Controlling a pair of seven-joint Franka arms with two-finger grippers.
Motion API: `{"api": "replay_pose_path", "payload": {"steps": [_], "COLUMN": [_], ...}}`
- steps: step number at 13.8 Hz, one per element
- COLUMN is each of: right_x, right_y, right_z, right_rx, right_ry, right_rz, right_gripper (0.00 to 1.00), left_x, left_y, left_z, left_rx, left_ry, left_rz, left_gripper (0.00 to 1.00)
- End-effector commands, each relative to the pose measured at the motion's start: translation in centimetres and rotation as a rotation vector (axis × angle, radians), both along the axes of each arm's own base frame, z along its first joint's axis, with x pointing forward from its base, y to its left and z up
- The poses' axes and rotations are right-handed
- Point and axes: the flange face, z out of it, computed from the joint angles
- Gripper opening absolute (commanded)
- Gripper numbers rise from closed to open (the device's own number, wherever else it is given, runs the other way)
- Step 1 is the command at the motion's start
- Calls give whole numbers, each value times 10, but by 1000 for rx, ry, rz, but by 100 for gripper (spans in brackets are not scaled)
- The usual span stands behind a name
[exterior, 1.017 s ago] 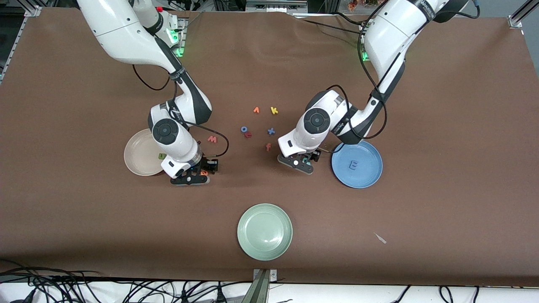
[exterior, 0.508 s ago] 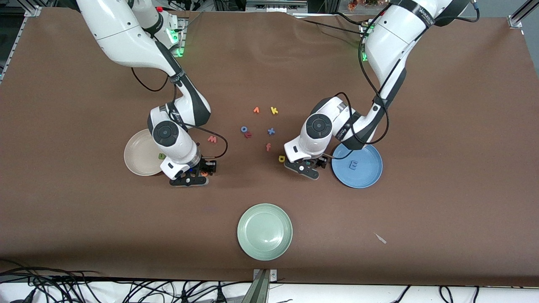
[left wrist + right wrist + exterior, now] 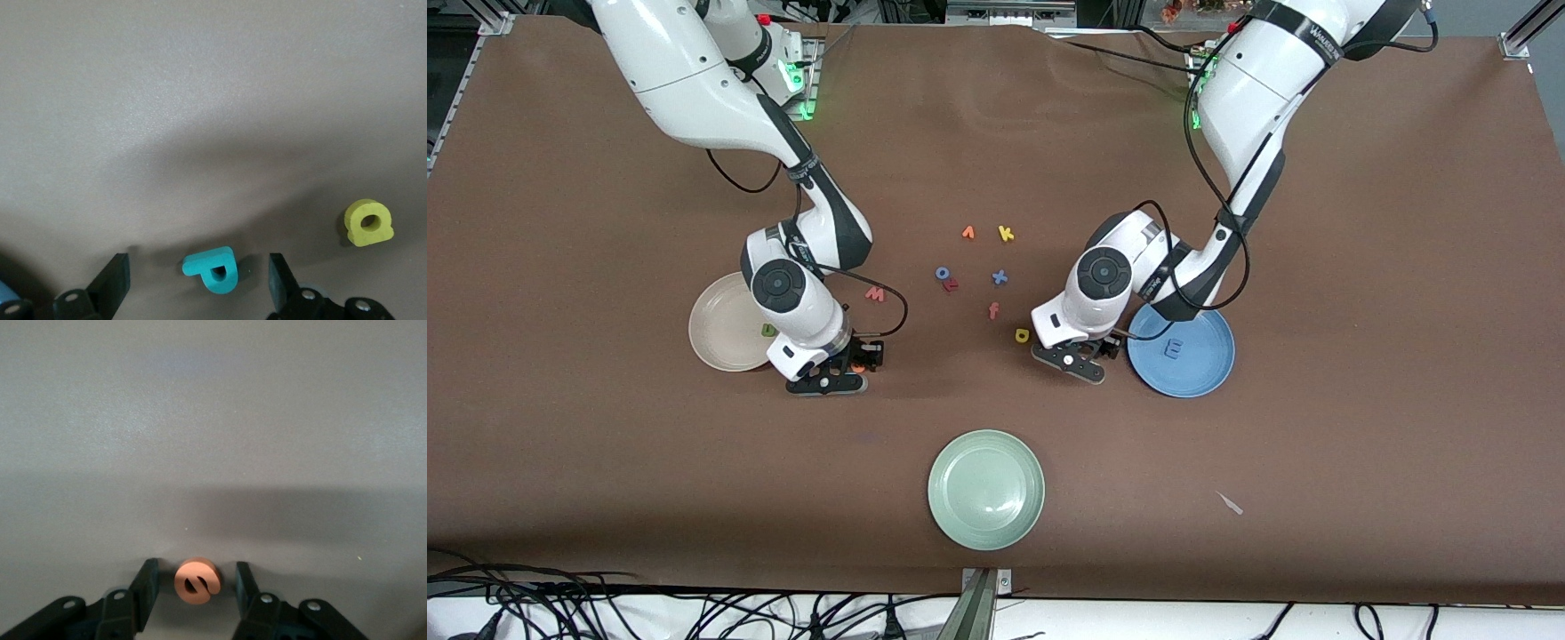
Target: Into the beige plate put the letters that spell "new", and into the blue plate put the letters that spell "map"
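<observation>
Now both tools straddle their targets: the left tool (image 3: 197, 283), jaws wide, brackets the teal p (image 3: 213, 268) beside the blue plate (image 3: 1209, 378), where one m (image 3: 1173, 349) lies; the yellow a (image 3: 1022, 335) waits nearby. The right tool (image 3: 195, 593), jaws narrow but not yet touching, frames the e (image 3: 196, 581) beside the beige plate (image 3: 716, 333) holding one n (image 3: 767, 330). Three plates stand mid-table.

L arm: reaches from base, wrist bent down, low over table
L gripper (image 3: 197, 283): fingers wide apart
R arm: reaches, wrist down, low
R gripper (image 3: 195, 583): fingers part-open, narrow gap
</observation>
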Motion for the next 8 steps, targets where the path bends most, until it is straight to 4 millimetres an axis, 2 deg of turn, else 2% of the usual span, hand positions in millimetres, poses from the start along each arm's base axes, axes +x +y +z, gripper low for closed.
{"api": "replay_pose_path", "payload": {"steps": [1, 3, 6, 7, 8], "right_x": [-1, -2, 2, 3, 4], "right_y": [0, 0, -5, -8, -12], "right_z": [-7, -8, -1, 4, 10], "right_rx": [-1, -3, -4, -12, -20], "right_ry": [-10, -7, -12, -4, 6], "right_rz": [6, 8, 23, 39, 49], "right_gripper": [41, 34, 32, 32, 32], "left_x": [4, 4, 2, 0, 0], "left_y": [-2, -2, -4, -7, -7], "left_z": [-4, -4, -5, -5, -4], "left_rx": [5, 5, 1, 2, 3], "left_ry": [-17, -17, -19, -18, -19], "left_rz": [-14, -20, -33, -39, -41], "left_gripper": [92, 80, 74, 66, 53]}}
